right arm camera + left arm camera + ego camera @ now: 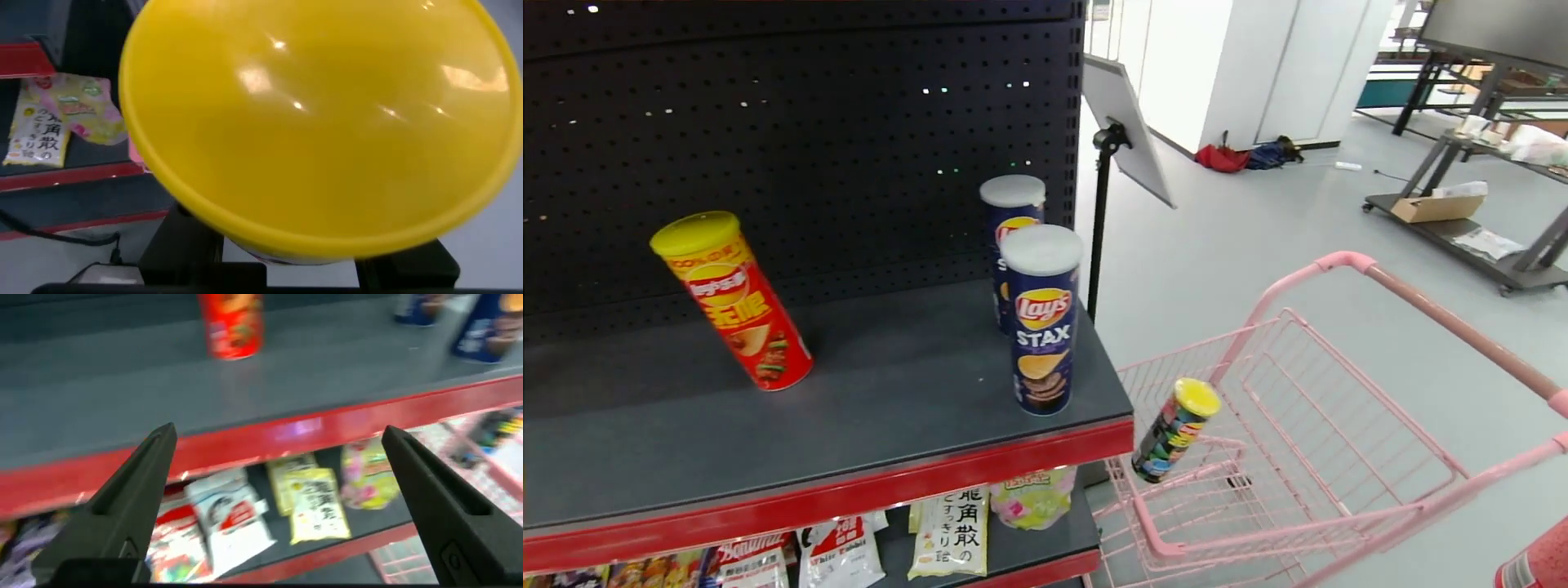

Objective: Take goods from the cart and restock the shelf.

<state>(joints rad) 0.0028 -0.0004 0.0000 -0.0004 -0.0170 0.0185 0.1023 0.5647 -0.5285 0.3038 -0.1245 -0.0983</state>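
Already three cans stood on the shelf (849,384): a red can (734,302) toward the robot's left and two blue cans (1043,322), one behind the other, near the right end. Restocking was partly done, I judged, since a dark can (1176,431) leaned inside the pink cart (1339,261) and another was in hand. The right gripper (298,265) was clamped on a carried can (319,122), its yellow lid (245,82) close against the wrist camera with a dark finger to either side below; it was not over the shelf yet. The left gripper (278,433) was spread wide, gripping nothing, facing the shelf's red front edge above the packets (315,502) on the lower shelf
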